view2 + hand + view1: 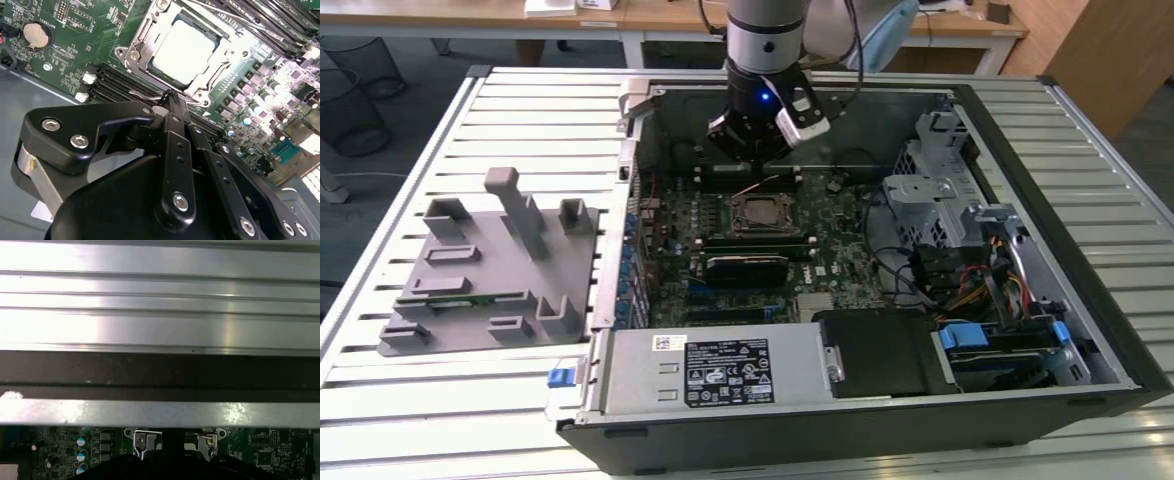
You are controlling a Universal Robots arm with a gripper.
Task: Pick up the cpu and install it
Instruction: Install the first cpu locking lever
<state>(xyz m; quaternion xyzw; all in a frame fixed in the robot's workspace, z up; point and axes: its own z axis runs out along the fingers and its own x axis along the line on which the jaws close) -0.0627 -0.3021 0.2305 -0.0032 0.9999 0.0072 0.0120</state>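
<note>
The cpu (184,51) already lies flat inside the black-framed socket (145,35), upper middle of the second wrist view; in the exterior view that socket sits mid-frame on the motherboard (761,250), inside the open computer case (1067,300). So the pick-up and placing look done. The socket's metal frame and wire lever (145,95) appear not closed over the chip, so locking seems left.

The pincer (171,98) hovers just beside the socket, its fingers drawn together at the tips with nothing between them, close to the lever.

Around it stand dark memory slots (115,82) and a coin battery (36,34) at upper left. A grey parts holder (487,265) sits on the slatted surface (400,400), left of frame, well apart. The case's wall crowds the arm's rear.
</note>
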